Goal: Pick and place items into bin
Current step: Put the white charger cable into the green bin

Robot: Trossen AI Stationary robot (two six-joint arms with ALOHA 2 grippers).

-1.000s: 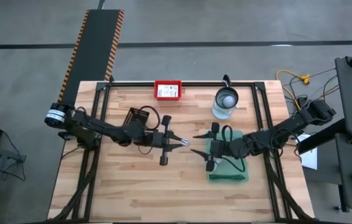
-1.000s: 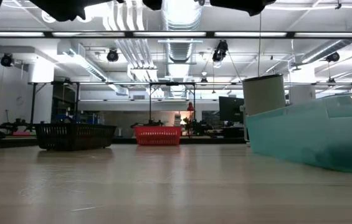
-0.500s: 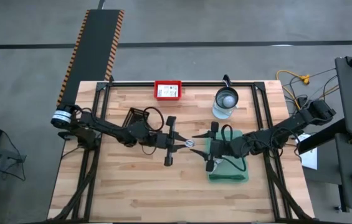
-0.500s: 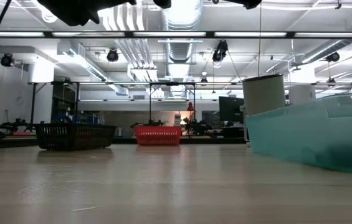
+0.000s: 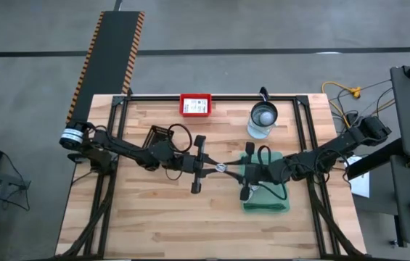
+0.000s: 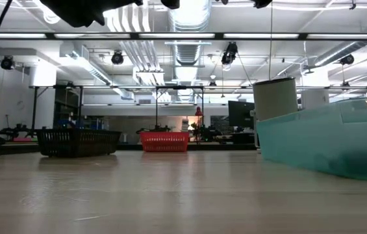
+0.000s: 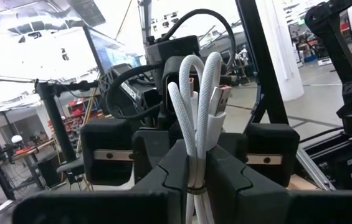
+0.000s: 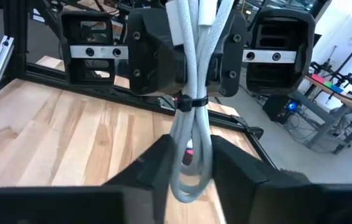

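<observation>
High view: the left gripper [image 5: 215, 168] and the right gripper [image 5: 228, 170] now meet tip to tip over the middle of the wooden table [image 5: 154, 225]; a second ago a clear gap lay between them, and the left arm has reached further toward the right. The white coiled cable [image 5: 220, 168] shows as a small pale spot between the two sets of fingers. The right arm lies over the teal bin [image 5: 266, 203], which sits right of centre. A glass jar [image 5: 263, 119], a red basket [image 5: 196, 104] and a black basket [image 5: 161, 134] stand toward the far edge. The near half of the table is bare wood except where the teal bin reaches into it, with open room on both sides of the arms.

Low view: nothing on the table has changed. The teal bin [image 6: 326, 140] fills the right side, the black basket [image 6: 78, 142] and red basket [image 6: 164, 141] stand far off, and the arms only show as dark shapes at the top.

Left wrist view: the left fingers [image 7: 169, 177] are pressed together on the bundled cable [image 7: 197, 106], which stands up between them, with the right gripper's body right behind it.

Right wrist view: the cable [image 8: 191, 118] hangs from the left gripper [image 8: 185, 59] down between the right fingers [image 8: 157, 165], which have narrowed around its loop; whether they already pinch it I cannot tell.
</observation>
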